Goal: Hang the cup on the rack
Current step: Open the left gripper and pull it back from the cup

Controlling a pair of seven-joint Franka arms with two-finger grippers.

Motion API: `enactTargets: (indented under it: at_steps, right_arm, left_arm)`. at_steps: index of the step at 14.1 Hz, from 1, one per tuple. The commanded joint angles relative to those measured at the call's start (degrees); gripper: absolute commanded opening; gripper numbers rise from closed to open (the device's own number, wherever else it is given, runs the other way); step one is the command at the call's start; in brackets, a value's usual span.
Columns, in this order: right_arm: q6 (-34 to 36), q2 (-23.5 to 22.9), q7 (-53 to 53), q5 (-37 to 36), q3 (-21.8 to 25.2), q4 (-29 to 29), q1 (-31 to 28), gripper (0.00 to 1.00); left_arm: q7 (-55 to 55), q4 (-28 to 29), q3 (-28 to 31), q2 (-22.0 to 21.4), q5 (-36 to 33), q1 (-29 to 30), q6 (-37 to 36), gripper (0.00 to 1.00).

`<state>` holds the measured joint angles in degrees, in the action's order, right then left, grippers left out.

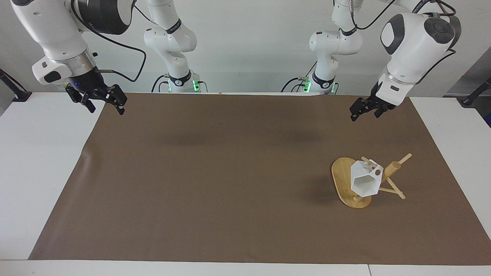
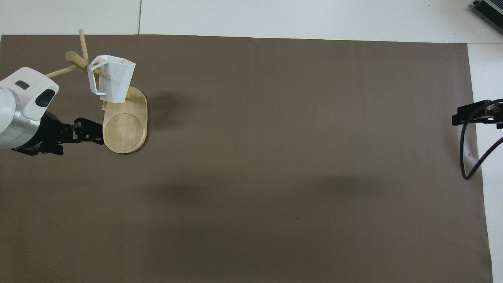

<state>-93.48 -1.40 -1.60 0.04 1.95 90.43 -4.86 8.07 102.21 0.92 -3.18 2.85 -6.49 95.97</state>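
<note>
The white faceted cup point(image 1: 363, 183) hangs by its handle on a thin peg of the bamboo rack point(image 1: 392, 168), tilted, above the oval base point(image 1: 340, 177). In the overhead view the cup point(image 2: 114, 78) hangs over the end of the base point(image 2: 125, 131) beside the post point(image 2: 76, 59). My left gripper point(image 1: 364, 114) is open and empty, raised over the mat, apart from the rack and cup. It shows side-on in the overhead view point(image 2: 91, 133). My right gripper point(image 1: 105, 108) is open and empty, waiting over the mat's edge at the right arm's end.
A brown mat point(image 1: 230, 172) covers the white table point(image 1: 38, 161). The right arm's black cable point(image 2: 471, 157) loops over the mat's edge. Nothing else lies on the mat.
</note>
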Motion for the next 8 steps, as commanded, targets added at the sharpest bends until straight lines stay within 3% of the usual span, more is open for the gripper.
enactTargets:
  at_steps: [1, 8]
  right_arm:
    - [-0.56, 1.22, -1.47, 1.19, -0.1, 1.42, -0.41, 1.0]
    - [-0.48, 1.22, -1.47, 1.19, -0.1, 1.42, -0.5, 1.0]
  left_arm:
    - [-7.8, -5.15, 0.14, 0.45, -1.18, 2.18, -4.2, 1.0]
    - [-13.43, -20.63, -0.04, 5.72, -4.52, 3.23, -16.77, 1.0]
